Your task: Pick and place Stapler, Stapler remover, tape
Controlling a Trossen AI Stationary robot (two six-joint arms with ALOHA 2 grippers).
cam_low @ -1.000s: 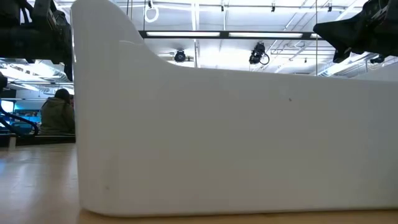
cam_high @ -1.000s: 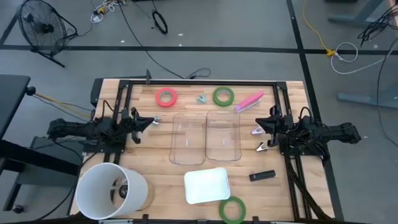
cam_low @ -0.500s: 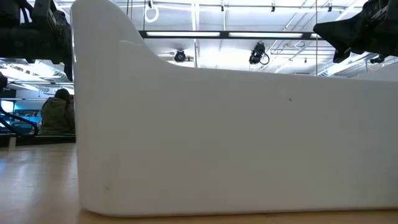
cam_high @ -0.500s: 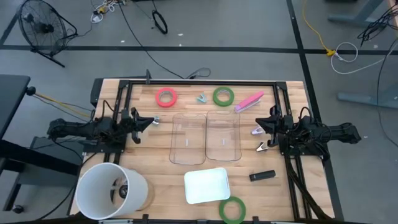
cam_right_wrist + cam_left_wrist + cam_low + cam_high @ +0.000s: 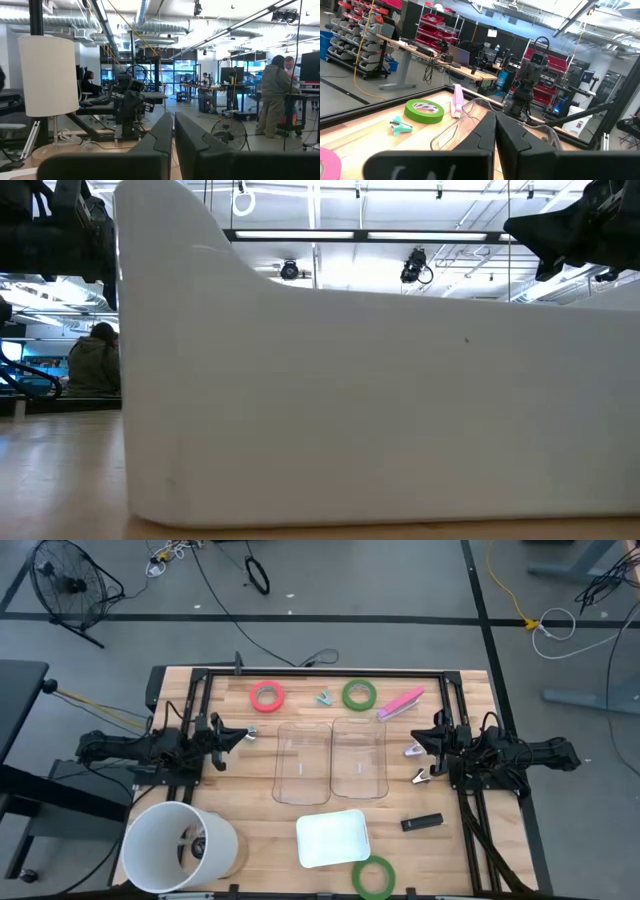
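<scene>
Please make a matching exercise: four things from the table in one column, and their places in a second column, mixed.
Things:
1. red tape
2. pink stapler
3. white bucket
4. black object

Places:
A. near left corner
B. far edge, nearer the left arm
C. near side, nearer the right arm
D. far edge, nearer the right arm

Pairs: 1-B, 2-D, 3-A, 4-C
</scene>
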